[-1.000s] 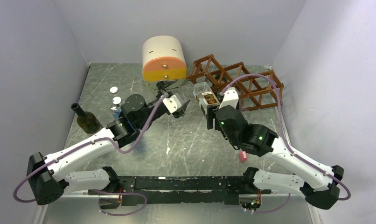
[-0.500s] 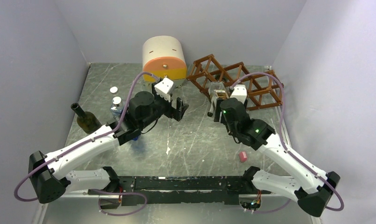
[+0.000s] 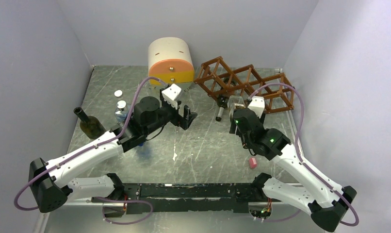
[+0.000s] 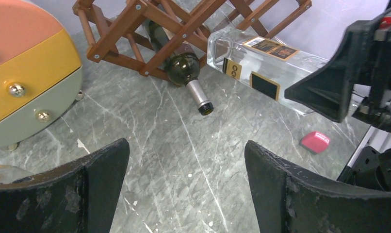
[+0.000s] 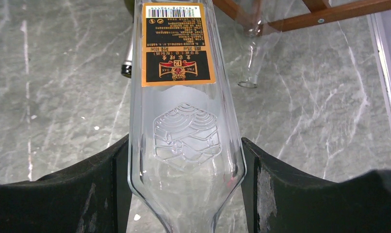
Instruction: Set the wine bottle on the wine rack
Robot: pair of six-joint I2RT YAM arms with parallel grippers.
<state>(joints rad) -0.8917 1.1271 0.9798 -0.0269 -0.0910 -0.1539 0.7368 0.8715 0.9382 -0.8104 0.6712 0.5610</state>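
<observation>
While the right tool point(image 5: 186, 194) pinches the clear wine bottle point(image 5: 181, 121), base-first just short of the wine rack point(image 4: 120, 28), left tool point(image 4: 186, 189) spread and empty, the approach is in hand; next, likely: align base with a free cell, slide in.

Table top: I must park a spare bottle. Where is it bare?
Bare: the middle of the grey marbled table, between both arms, beyond the black base rail. Crowded: before the reddish-brown wooden rack, where a dark glass bottle lies and the right end effector holds a clear glass bottle.
</observation>
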